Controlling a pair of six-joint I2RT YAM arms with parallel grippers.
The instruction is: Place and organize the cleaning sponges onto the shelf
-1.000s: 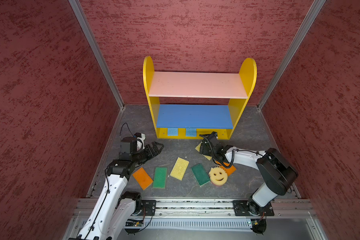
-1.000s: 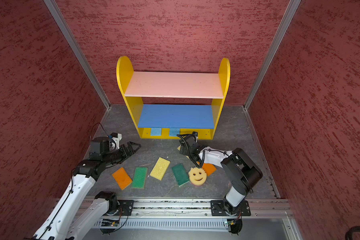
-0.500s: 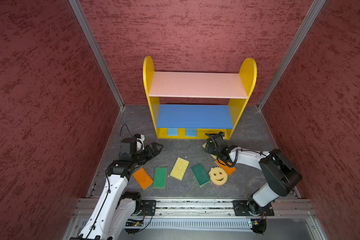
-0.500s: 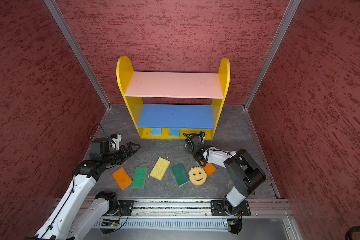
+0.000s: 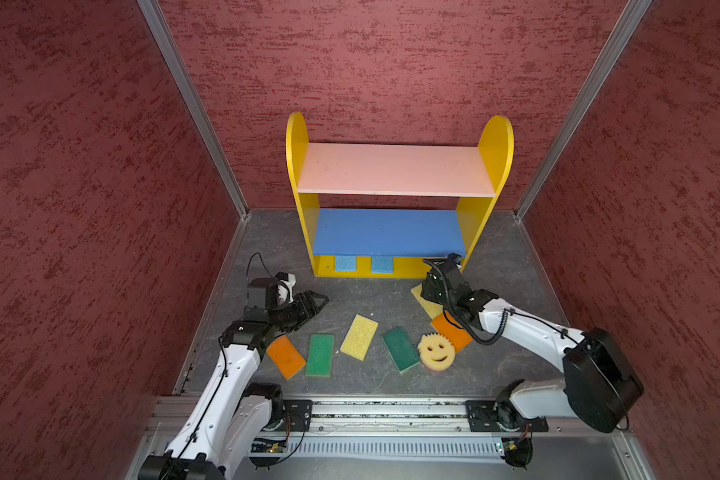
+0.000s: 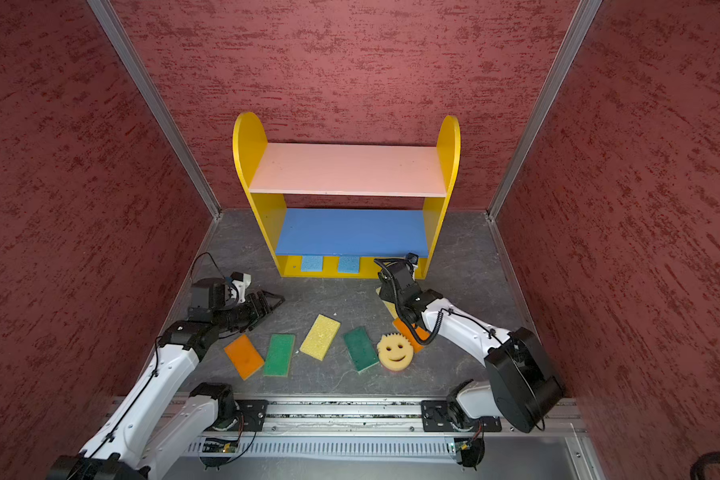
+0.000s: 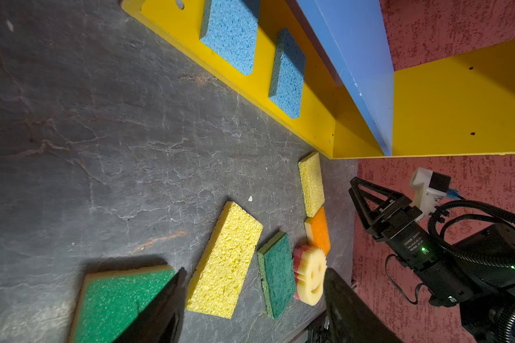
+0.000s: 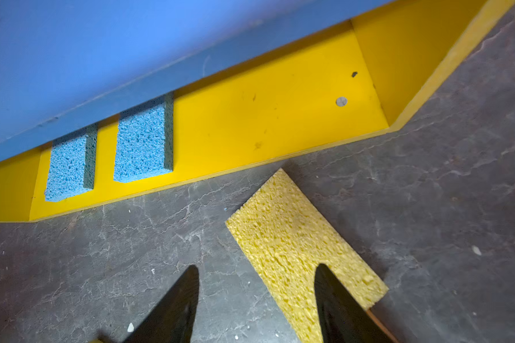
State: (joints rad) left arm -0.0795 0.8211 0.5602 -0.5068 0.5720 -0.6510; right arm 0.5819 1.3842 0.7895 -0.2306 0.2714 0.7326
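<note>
Sponges: blue sponges [image 5: 345, 263] on the shelf [image 5: 395, 170] base, seven loose on the floor | right gripper [image 8: 256, 267]: jaws apart, empty, above yellow sponge [image 8: 295, 237] near the shelf | left gripper [image 7: 254, 271]: parted, empty | Handling: light, squashy foam; I'd pinch its narrow sides gently.
</note>
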